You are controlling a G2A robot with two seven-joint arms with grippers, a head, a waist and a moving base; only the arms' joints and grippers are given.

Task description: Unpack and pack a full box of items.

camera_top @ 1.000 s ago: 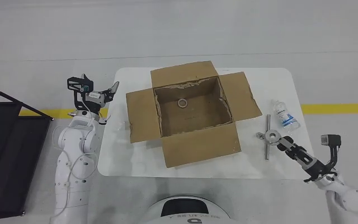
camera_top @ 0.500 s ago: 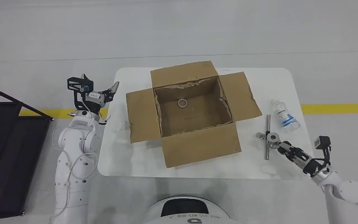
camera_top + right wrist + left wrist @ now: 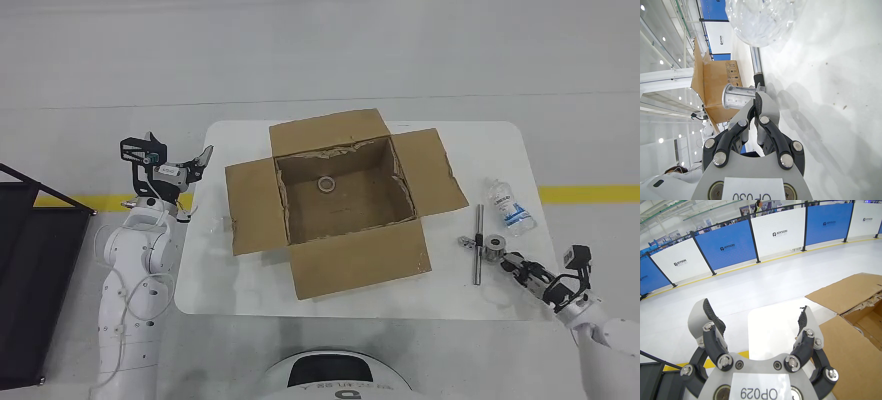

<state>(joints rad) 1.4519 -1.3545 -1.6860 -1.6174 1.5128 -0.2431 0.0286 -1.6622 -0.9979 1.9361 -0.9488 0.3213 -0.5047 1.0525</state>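
A white table (image 3: 480, 140) is occupied mostly by an open cardboard box (image 3: 350, 260), its four flaps folded outward; neither has been displaced since the earlier frames. The left gripper (image 3: 180, 150) is held off the table's left edge beside the box, its fingers spread wide apart with nothing between them, and no change is seen in it. The right gripper (image 3: 503, 259) is found low at the table's near right side, and over the last second its arm has been drawn down and back toward the robot. Its fingers (image 3: 758, 106) are pressed together on the flange edge of a metal fitting (image 3: 738, 98), which is stood upright against a metal rod (image 3: 478, 270) lying on the table. A clear bottle (image 3: 510, 208) lies just beyond the rod, unmoved. A small ring-shaped item (image 3: 325, 185) is left on the box floor.
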